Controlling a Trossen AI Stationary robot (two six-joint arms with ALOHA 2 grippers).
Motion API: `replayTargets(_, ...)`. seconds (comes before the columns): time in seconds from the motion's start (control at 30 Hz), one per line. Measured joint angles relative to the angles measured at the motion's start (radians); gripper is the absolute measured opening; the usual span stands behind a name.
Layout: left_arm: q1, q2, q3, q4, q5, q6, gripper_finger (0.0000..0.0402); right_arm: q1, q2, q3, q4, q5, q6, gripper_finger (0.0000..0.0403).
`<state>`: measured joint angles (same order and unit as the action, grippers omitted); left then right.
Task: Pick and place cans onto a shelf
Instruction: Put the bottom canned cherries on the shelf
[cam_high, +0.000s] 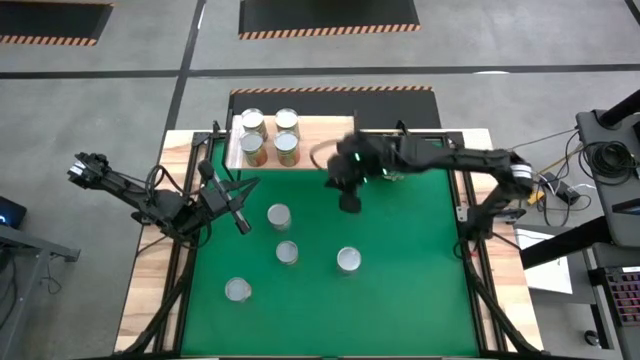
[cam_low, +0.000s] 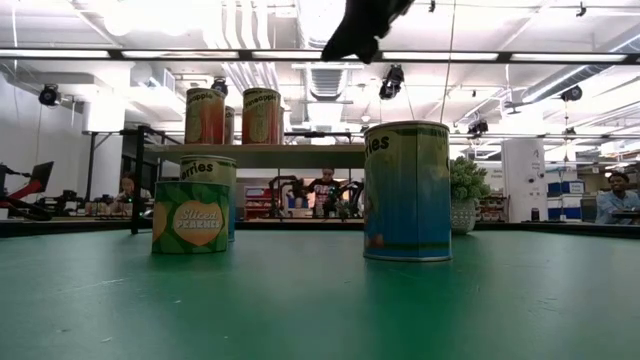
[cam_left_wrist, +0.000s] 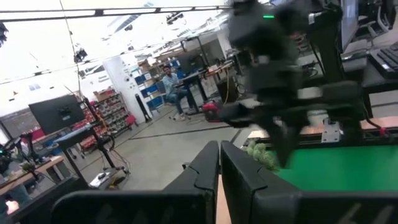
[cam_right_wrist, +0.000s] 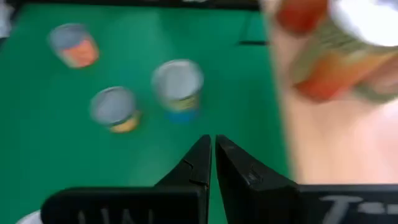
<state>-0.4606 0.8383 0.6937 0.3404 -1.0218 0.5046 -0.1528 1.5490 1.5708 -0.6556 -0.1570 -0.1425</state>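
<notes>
The wooden shelf (cam_high: 318, 132) stands at the table's far side with several cans (cam_high: 270, 137) upright on its left part; they show in the low view (cam_low: 233, 116) and blurred in the right wrist view (cam_right_wrist: 336, 50). Several more cans stand upright on the green mat (cam_high: 400, 260): one (cam_high: 279, 215), one (cam_high: 287, 252), one (cam_high: 348, 260) and one (cam_high: 238, 290). My right gripper (cam_high: 350, 202) hangs above the mat just near of the shelf, shut and empty (cam_right_wrist: 213, 149). My left gripper (cam_high: 243, 224) is shut and empty (cam_left_wrist: 219, 158), left of the can at the mat's far left.
A spiky green plant (cam_low: 468, 186) stands at the far right of the table. In the low view a green-labelled can (cam_low: 190, 217) and a blue-labelled can (cam_low: 407, 190) stand in front of the shelf (cam_low: 260, 155). People sit in the room behind.
</notes>
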Motion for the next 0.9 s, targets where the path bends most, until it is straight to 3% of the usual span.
replayTargets(0.33, 0.000, 0.000, 0.000, -0.004, 0.000, -0.045, 0.0000, 0.221, -0.164, -0.404, 0.189, 0.009, 0.080, 0.0013)
replayTargets(0.53, 0.000, 0.000, 0.000, -0.005, 0.000, -0.094, 0.0000, 0.329, -0.220, -0.590, 0.327, 0.145, 0.103, 0.0013)
replayTargets(0.9, -0.001, 0.025, 0.000, -0.014, 0.003, -0.159, 0.0000, 0.363, -0.249, -0.656, 0.406, 0.153, 0.197, 0.0013)
